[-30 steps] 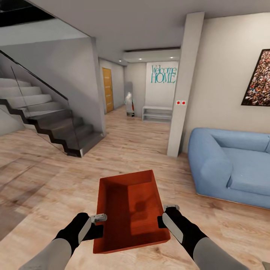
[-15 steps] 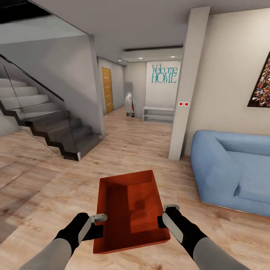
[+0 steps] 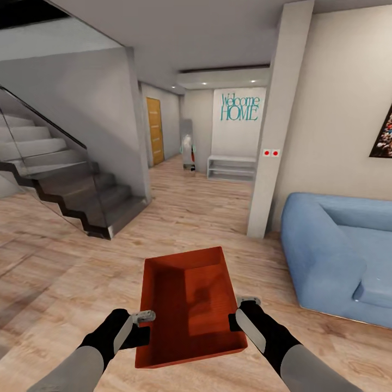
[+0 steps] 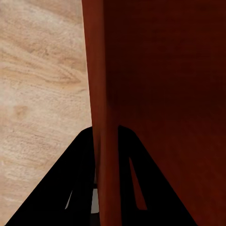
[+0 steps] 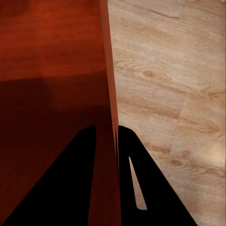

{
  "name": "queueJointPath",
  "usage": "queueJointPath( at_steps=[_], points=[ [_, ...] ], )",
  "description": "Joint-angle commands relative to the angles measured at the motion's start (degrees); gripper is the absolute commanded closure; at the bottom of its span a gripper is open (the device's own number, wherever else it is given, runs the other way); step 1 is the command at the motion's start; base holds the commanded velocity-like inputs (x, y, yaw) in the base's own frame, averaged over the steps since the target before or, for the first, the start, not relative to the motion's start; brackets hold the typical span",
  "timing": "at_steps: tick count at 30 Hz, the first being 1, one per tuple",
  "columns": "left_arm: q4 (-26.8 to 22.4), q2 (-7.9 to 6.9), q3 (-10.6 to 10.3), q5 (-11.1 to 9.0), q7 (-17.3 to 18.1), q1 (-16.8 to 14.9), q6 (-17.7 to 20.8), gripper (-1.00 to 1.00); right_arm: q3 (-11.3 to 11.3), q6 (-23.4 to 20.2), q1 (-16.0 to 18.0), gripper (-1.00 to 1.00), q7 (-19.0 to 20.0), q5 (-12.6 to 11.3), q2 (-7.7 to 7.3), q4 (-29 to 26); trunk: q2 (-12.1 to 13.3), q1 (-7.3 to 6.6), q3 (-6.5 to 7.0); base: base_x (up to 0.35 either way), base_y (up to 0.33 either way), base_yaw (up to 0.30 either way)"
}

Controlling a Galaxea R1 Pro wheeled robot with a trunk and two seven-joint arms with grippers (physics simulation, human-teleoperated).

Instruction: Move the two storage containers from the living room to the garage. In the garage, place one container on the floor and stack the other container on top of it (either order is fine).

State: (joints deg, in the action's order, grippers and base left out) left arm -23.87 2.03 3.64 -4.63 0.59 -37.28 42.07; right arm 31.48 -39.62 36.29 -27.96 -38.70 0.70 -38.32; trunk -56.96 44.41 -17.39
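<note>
The living room's light wood plank flooring (image 3: 65,261) runs from a glass-railed staircase (image 3: 71,185) on the left to a blue sofa (image 3: 337,256) on the right, with a beige pillar (image 3: 275,141) and a "Welcome HOME" wall (image 3: 239,109) beyond. One orange-red storage container (image 3: 188,305) hangs above the planks in front of the robot, carried between both arms. The left pincer (image 3: 142,321) is clamped over its left wall and the right pincer (image 3: 239,310) over its right wall.
</note>
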Motion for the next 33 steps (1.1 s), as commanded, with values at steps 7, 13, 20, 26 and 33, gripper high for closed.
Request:
queueJointPath(
  at_steps=[7, 13, 20, 26, 33],
  points=[
    [-0.12, 0.17, 0.40, -1.09, -0.18, -0.07, 0.29, 1.00, 0.69, -0.19, 0.01, 1.00, -0.51, -1.09, 0.01, 0.00, -0.05, 0.04, -0.07, 0.335, 0.000, 0.000],
    [-0.12, 0.17, 0.40, -1.09, -0.15, -0.07, 0.29, 1.00, 0.69, -0.16, 0.01, 1.00, -0.51, -1.11, 0.01, 0.00, -0.05, 0.04, -0.07, 0.335, 0.000, 0.000],
    [-0.12, 0.17, 0.40, -1.11, -0.17, -0.07, 0.29, 1.00, 0.69, -0.19, 0.01, 1.00, -0.51, -1.11, 0.01, 0.00, -0.05, 0.04, -0.07, 0.335, 0.000, 0.000],
    [-0.12, 0.17, 0.40, -1.09, -0.18, -0.07, 0.29, 1.00, 0.69, -0.19, 0.01, 1.00, -0.51, -1.09, 0.01, 0.00, -0.05, 0.04, -0.07, 0.335, 0.000, 0.000],
    [-0.12, 0.17, 0.40, -1.09, -0.16, -0.07, 0.29, 1.00, 0.69, -0.19, 0.01, 1.00, -0.51, -1.11, 0.01, 0.00, -0.05, 0.04, -0.07, 0.335, 0.000, 0.000]
  ],
)
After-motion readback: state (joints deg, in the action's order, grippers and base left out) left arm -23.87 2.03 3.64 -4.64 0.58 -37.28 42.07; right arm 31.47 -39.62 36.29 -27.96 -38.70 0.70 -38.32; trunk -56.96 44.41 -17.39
